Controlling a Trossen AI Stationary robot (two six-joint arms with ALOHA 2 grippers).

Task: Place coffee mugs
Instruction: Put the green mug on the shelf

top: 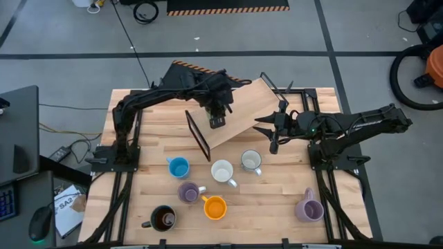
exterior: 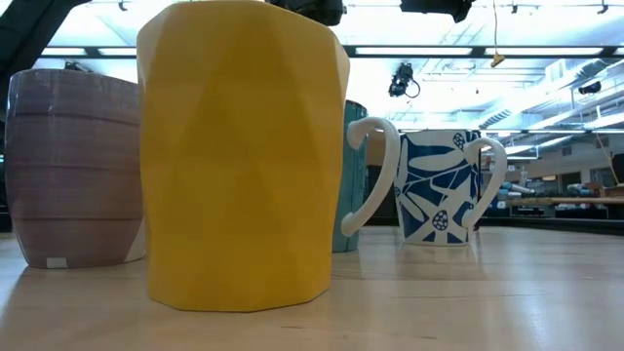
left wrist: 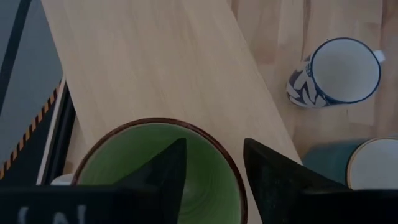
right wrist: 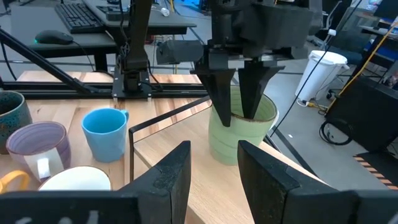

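The left gripper (right wrist: 242, 102) straddles the green mug's (right wrist: 239, 130) rim on the raised board (top: 235, 114), jaws parted; right gripper (top: 271, 131) waits beside it, jaws narrow, empty.

Across the back middle of the table (top: 124, 149), a slanted board (top: 242, 104). On the board, the board mug (right wrist: 224, 146), directly under the left gripper (top: 217, 121). Just off the board's right edge, the right gripper (top: 270, 135). In front of the board, a row of three: left mug (top: 178, 167), middle mug (top: 222, 171), right mug (top: 250, 161). Nearer the front edge, fourth mug (top: 187, 191), with fifth mug (top: 214, 207) just beside it. Toward the front-left corner, sixth mug (top: 163, 218). Well apart, near the front-right corner, lone mug (top: 309, 207).
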